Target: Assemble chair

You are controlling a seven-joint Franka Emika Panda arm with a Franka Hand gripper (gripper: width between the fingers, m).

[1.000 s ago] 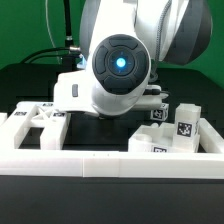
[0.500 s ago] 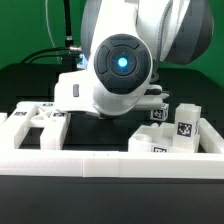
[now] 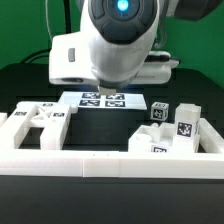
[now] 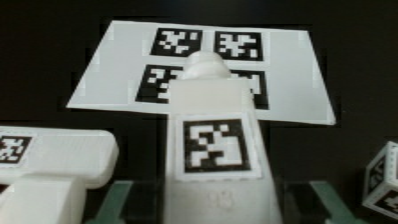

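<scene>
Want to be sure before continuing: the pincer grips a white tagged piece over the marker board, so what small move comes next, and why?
Probably carry the leg toward the panel at the exterior view's left. The pincer is shut on the leg, which hangs over the marker board, with no chair part under it to join.

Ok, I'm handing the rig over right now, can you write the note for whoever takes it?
The pincer is shut on a square leg, tagged face toward the wrist camera, with the marker board beyond it.
Other parts: a slotted panel at the exterior view's left, small blocks at its right, all behind the rail.
Done: one leg gripped.
Left: no parts look joined yet, so the whole chair remains to be put together.
</scene>
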